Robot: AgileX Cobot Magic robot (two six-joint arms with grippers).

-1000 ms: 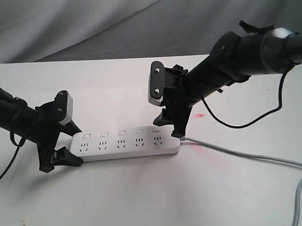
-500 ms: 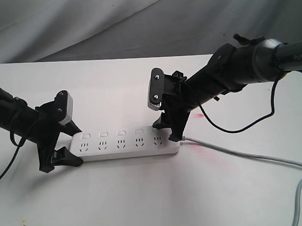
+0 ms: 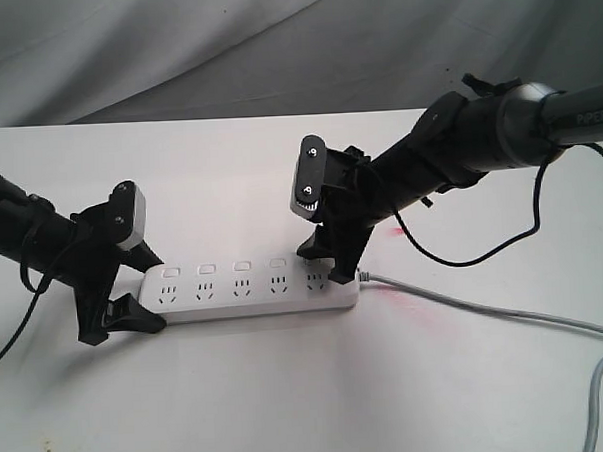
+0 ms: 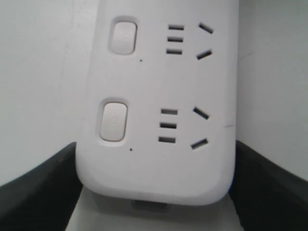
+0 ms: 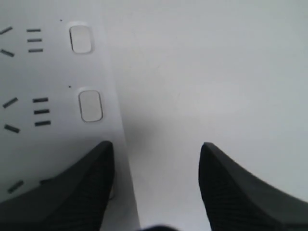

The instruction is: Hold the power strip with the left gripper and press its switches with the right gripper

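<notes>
**Nearest.** Bare white table. The grey cable trails off the strip's right end toward the table's right edge.

**Middle.** The power strip lies flat on the table, its length running across the exterior view.
- Judged handling: rigid plastic, light, smooth-skinned. It is likely to skate on the table under a push unless pinned. The best hold is across the 2 long edges at the end away from the cable, clear of its switches.
- The left gripper has that hold. The left wrist view shows 1 finger against each long edge of the strip's rounded end, pinching it.
- The right gripper has its jaws spread, holding nothing. In the right wrist view, 1 finger sits over the strip about where the switch nearest the cable should be, and the other is over bare table. Contact with the switch cannot be confirmed.

**Farthest.** Grey backdrop cloth.

**Change over the last second.**
- The right gripper has moved a little inward from the strip's cable end, and its arm has dropped slightly.
- The left gripper and the strip have not moved.
</notes>
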